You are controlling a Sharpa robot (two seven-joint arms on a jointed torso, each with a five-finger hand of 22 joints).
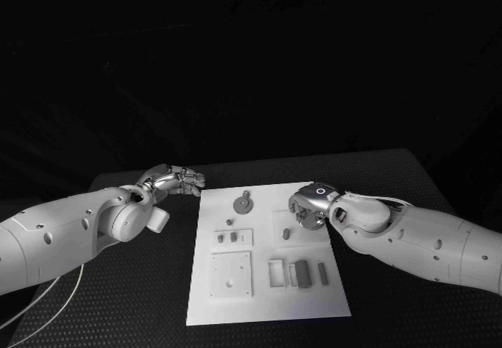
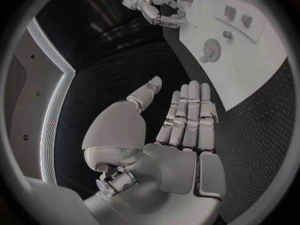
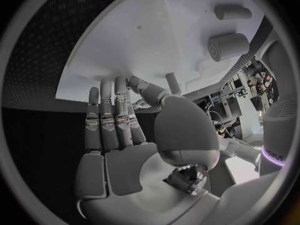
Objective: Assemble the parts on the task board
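Head view first: nearest us the grey parts (image 1: 299, 273) lie in a row on the task board (image 1: 267, 308), untouched. Further up, the right hand (image 1: 310, 208) hovers over the board's right edge, fingers partly curled and holding nothing, so a hasty reach could nudge loose pieces. Beyond the far left corner, the left hand (image 1: 173, 179) waits released, unable to steady the board.

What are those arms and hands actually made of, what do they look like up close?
Both arms are smooth white shells with small dark dots. The left arm has thin pale cables looping beneath. Each ends in a silver, segmented, many-fingered hand: left hand, right hand. The right hand bears a glowing ring.
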